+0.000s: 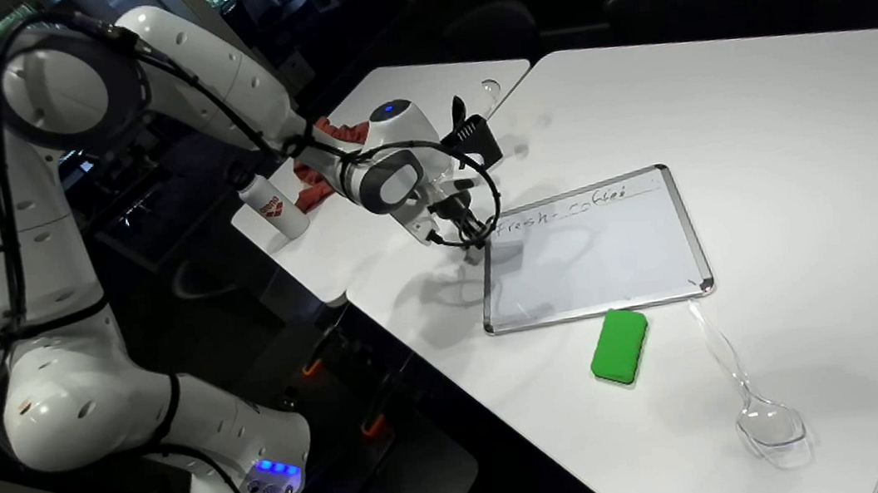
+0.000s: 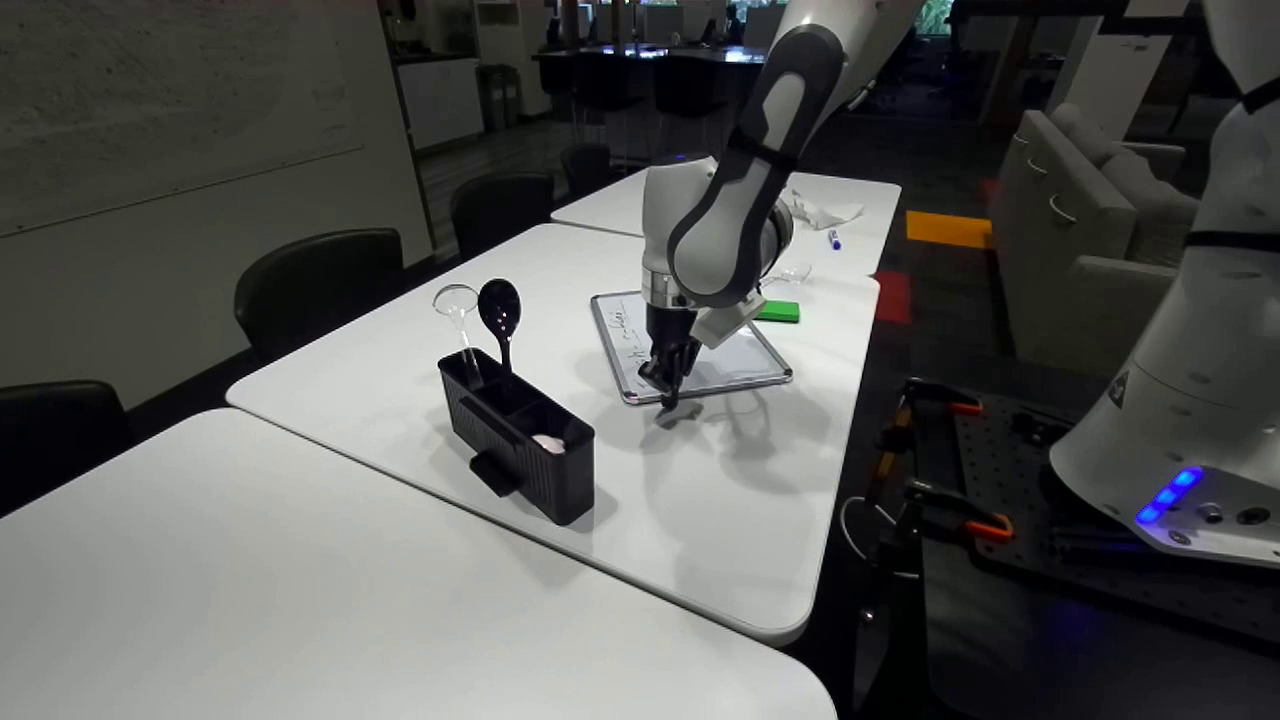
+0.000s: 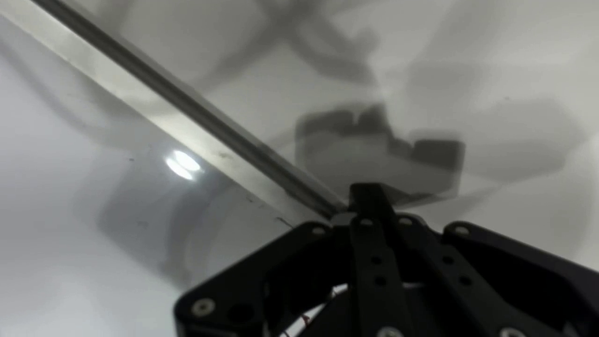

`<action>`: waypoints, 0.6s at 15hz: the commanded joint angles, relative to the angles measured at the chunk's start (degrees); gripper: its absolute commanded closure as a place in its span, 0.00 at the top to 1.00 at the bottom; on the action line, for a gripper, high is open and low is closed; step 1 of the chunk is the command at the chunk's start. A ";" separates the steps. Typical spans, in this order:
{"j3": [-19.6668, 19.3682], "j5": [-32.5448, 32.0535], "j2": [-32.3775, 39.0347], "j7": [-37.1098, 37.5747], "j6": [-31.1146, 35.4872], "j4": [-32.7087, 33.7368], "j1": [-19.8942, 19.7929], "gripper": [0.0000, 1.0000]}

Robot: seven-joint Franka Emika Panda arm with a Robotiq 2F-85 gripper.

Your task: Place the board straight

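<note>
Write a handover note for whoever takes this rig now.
Gripper: shut, beside an edge of the board; contact unclear.
Board: lying on the table, askew to the table's edges.
Done: gripper is at the board; straightening not yet complete.
Left: probably turn the board to line up with the table, minding the block and spoon close by.
</note>
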 commanded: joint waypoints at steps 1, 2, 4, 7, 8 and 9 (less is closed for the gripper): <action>0.10 0.48 1.14 -1.09 -1.98 3.18 -1.41 0.00; 0.07 0.54 1.49 -1.06 -2.27 3.89 -1.72 0.00; -0.28 0.49 2.40 -0.84 -2.85 5.30 -2.12 0.00; -0.69 0.58 3.96 -0.67 -4.37 7.51 -2.92 0.00; -0.82 0.64 4.24 -0.64 -5.07 8.19 -3.19 0.00; -0.93 0.71 4.44 -0.64 -5.44 8.68 -3.46 0.00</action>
